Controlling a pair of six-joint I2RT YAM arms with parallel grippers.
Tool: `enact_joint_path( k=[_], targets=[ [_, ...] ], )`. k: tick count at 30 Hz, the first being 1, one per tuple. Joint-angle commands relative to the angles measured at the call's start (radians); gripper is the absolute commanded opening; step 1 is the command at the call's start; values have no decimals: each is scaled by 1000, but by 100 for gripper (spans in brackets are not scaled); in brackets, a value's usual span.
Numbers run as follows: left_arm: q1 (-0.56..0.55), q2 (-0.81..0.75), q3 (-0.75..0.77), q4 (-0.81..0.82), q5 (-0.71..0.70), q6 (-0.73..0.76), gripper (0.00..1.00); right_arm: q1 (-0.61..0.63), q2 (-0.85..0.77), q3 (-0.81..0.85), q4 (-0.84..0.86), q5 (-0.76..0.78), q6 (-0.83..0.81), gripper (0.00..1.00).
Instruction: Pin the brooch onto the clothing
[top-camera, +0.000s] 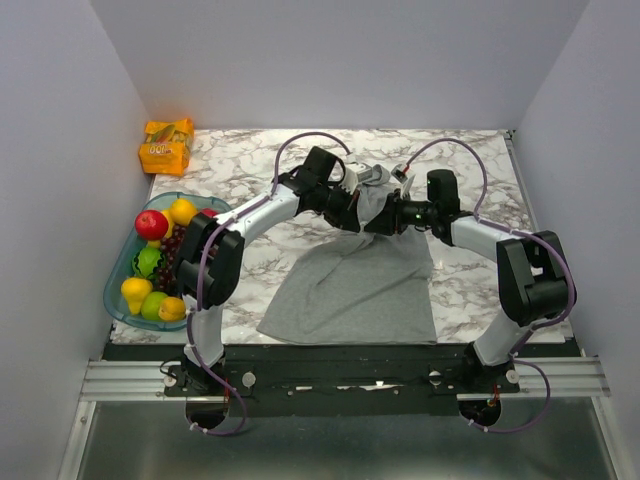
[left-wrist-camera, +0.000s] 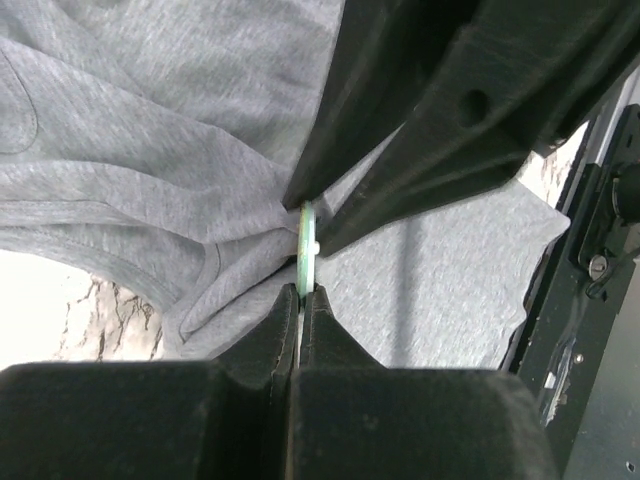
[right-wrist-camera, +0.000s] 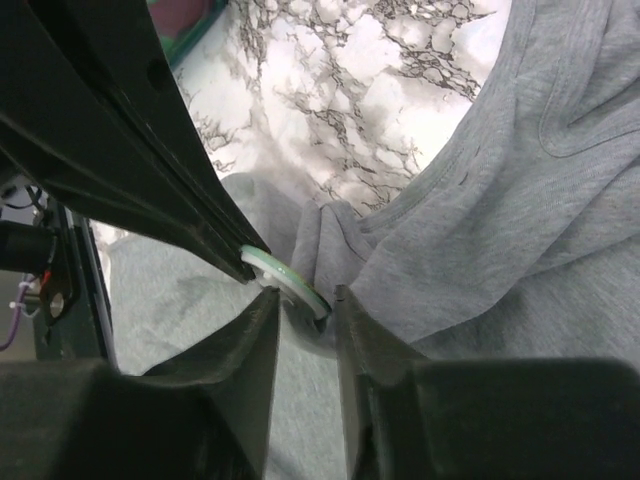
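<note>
The light-grey clothing (top-camera: 355, 285) hangs between both grippers at mid-table, its lower part spread on the marble. It fills the left wrist view (left-wrist-camera: 150, 150) and the right wrist view (right-wrist-camera: 520, 200). The brooch (left-wrist-camera: 306, 245) shows edge-on as a thin green-rimmed disc, pressed against a bunched fold. My left gripper (left-wrist-camera: 301, 290) is shut on its rim. My right gripper (right-wrist-camera: 305, 305) is opening at the fold of fabric right behind the brooch (right-wrist-camera: 288, 283). The two grippers meet tip to tip, the left (top-camera: 360, 208) and the right (top-camera: 392, 215). The brooch is hidden in the top view.
A blue-green tray (top-camera: 118, 300) of fruit (top-camera: 151, 224) stands at the table's left edge. An orange packet (top-camera: 166, 145) lies at the back left corner. White walls enclose three sides. The black front rail (left-wrist-camera: 590, 250) runs along the near edge.
</note>
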Motion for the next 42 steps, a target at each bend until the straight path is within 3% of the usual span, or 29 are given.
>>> enact_joint_path(
  k=[1,2,4,6,8,14,16,22,28,35,42],
  targets=[
    [-44,-16,18,-36,-25,1,2,-3,-59,-15,102,-2,18,49],
    [-46,-17,19,-33,-26,0,22,-3,-69,-18,102,4,17,55],
    [-44,-25,19,-30,-28,-10,43,-6,-96,-34,100,12,18,58],
    [-44,-37,25,-36,-54,-13,78,-10,-116,-43,99,22,23,61],
    [-35,-49,25,-41,-88,-8,99,-17,-151,-58,97,34,30,64],
    [35,-106,31,-27,-163,-19,99,-23,-224,-72,85,134,67,65],
    [80,-117,25,2,-192,-71,99,-24,-224,-31,10,198,72,65],
    [178,27,90,71,-355,-181,98,-24,-191,86,-73,369,132,65],
    [210,216,243,64,-462,-195,94,-24,-130,175,-119,401,170,65],
    [212,440,600,-59,-499,-185,77,-24,-164,167,-154,384,152,65],
    [209,543,705,-125,-499,-191,70,-26,-201,117,-184,395,127,65]
  ],
)
